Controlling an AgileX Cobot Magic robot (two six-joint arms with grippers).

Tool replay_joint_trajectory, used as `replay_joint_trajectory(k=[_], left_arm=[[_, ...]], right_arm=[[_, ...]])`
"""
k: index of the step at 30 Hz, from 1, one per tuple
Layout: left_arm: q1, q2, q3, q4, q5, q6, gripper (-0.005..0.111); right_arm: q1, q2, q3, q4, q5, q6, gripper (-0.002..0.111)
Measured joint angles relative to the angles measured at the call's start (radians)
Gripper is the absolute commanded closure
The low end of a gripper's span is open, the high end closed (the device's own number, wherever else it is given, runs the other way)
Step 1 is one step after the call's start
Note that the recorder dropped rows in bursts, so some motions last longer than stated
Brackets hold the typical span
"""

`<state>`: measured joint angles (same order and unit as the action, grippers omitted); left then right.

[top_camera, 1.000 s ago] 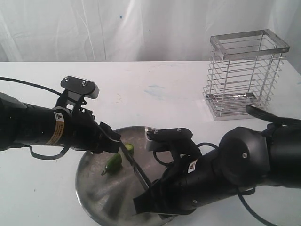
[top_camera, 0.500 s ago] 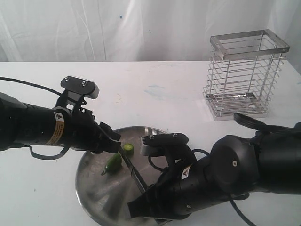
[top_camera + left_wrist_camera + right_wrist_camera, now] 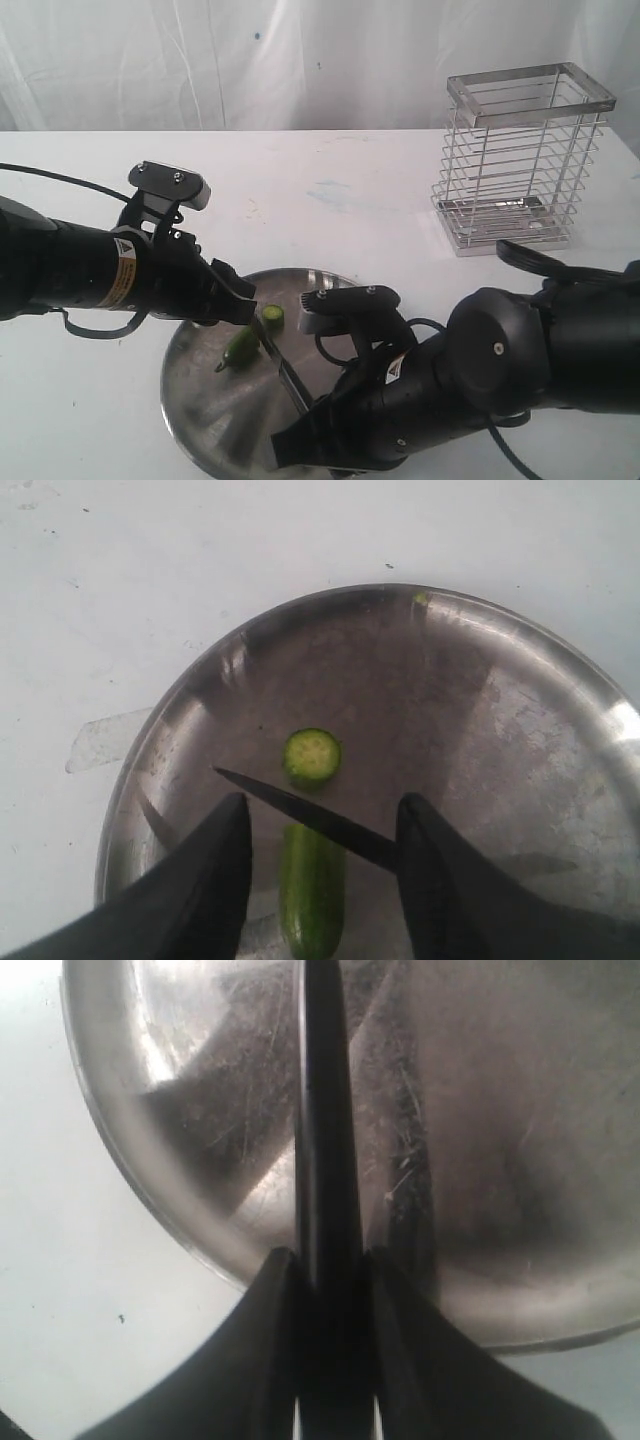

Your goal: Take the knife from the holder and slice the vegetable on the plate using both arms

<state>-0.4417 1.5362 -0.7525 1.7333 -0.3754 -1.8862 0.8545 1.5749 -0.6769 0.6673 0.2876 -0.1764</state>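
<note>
Right tool clamped on the knife, blade crossing the vegetable at 10 o'clock on the plate, cut slice just beside; left tool apart, straddling the vegetable.

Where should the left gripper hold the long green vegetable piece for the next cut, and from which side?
Probably across its middle, from above, clear of the knife: the vegetable piece lies flat on the plate, and the open left gripper straddles its sides.
</note>
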Motion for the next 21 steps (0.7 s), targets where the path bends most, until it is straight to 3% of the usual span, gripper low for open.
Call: replay_joint_trajectory(k=[21], left_arm=[[0.0, 0.0, 0.0, 0.0, 0.0, -0.002, 0.059]], right_arm=[[0.011, 0.044, 0.0, 0.0, -0.034, 0.0, 0.108]])
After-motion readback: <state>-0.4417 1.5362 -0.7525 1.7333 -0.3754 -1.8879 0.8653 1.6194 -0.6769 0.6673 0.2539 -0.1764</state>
